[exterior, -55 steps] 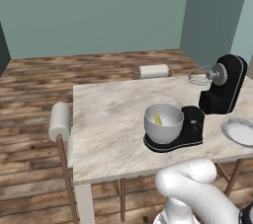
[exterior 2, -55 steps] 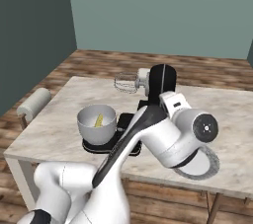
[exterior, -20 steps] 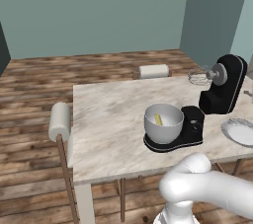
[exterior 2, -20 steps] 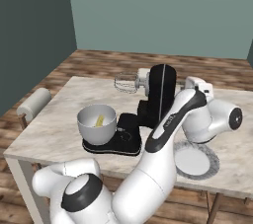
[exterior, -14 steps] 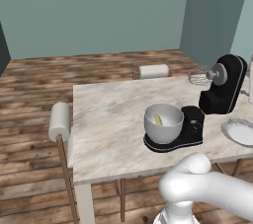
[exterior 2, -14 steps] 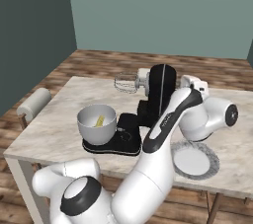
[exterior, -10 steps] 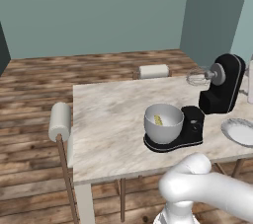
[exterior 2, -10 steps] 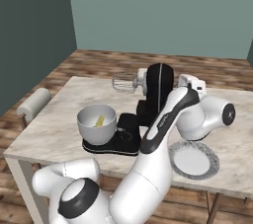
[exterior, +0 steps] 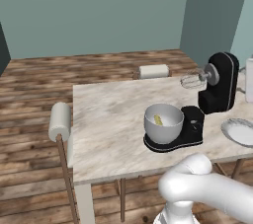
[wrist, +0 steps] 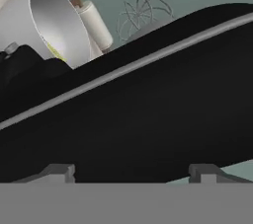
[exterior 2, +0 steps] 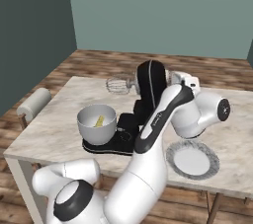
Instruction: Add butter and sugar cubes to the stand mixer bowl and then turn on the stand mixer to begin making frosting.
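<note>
Gripper (wrist: pixel 132 171) is spread, holding nothing, right up against the stand mixer (wrist: pixel 148 119) head. One butter (exterior: pixel 158 119) stick already lies in the one stand mixer bowl (exterior: pixel 163 123) on the mixer base; I can't make out any sugar cubes, so I'd judge switch-on is left. Beyond: one plate (exterior 2: pixel 192 159), one whisk (exterior: pixel 192 81), two chairs (exterior: pixel 60 122).

The pale marble-topped counter (exterior: pixel 108 119) carries the glossy black stand mixer (exterior: pixel 217 90) near its front edge, and a shallow round grey-white plate (exterior: pixel 239 132) just beside the mixer at 5 o'clock.
</note>
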Tool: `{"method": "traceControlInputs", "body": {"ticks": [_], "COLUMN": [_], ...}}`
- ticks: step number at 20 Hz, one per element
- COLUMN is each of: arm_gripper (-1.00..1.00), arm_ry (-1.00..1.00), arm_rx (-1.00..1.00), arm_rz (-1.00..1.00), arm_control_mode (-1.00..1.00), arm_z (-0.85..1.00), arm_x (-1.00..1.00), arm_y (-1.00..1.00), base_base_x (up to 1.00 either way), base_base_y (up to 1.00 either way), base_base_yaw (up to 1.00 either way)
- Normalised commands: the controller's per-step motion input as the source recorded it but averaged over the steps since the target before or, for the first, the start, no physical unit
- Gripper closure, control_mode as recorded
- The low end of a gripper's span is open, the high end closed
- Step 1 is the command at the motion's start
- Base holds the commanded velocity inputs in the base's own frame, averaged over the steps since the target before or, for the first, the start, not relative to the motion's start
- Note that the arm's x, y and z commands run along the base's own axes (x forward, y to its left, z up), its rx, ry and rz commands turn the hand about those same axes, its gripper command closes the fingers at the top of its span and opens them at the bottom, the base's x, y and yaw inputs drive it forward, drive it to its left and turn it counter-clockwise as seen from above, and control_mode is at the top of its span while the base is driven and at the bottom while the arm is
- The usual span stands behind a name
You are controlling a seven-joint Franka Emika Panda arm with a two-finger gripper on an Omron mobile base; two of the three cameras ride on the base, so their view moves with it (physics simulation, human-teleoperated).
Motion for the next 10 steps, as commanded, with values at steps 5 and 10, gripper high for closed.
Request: {"method": "traceControlInputs", "body": {"ticks": [5,10], "arm_gripper": [-1.0,-1.0], "arm_ry": [0.02,0.01], "arm_rx": [-0.12,-0.14], "arm_rz": [0.1,0.11], "arm_control_mode": [-1.0,-1.0], "arm_z": [0.0,-0.03], "arm_x": [0.13,0.26], "arm_y": [1.0,1.0], "base_base_x": [0.0,0.0], "base_base_y": [0.0,0.0], "base_base_yaw": [0.0,0.0]}}
